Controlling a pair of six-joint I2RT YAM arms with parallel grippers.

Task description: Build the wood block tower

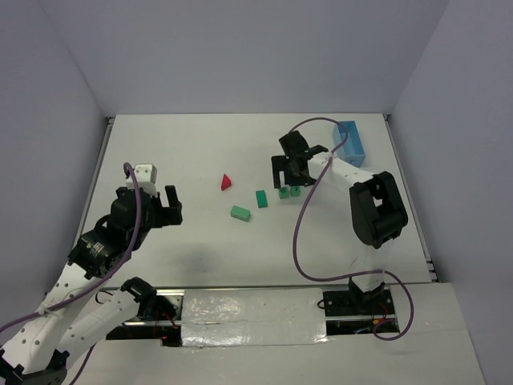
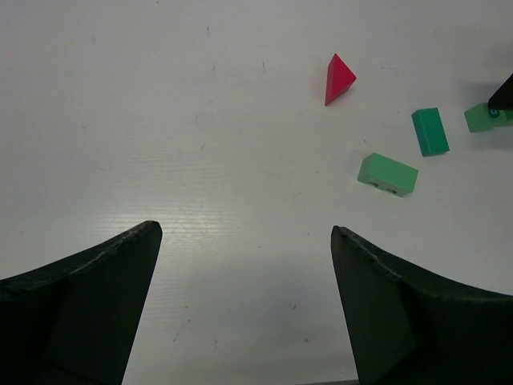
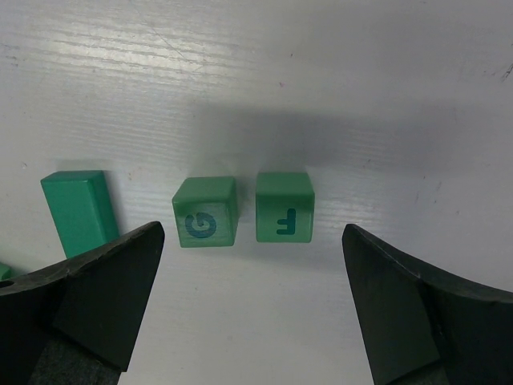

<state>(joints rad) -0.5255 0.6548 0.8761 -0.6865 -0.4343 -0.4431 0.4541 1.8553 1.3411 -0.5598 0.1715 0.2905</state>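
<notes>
Two green cubes lie side by side on the white table, one marked G and one marked F. My right gripper hangs open just above and near them, holding nothing; in the top view it sits right behind the cubes. To their left lie a dark green rectangular block, a light green block and a red triangular piece. My left gripper stands open and empty over bare table, well left of the red piece and the light green block.
A light blue tray stands at the back right, beside the right arm. Grey walls close in the table on three sides. A purple cable loops from the right arm over the table's near right part.
</notes>
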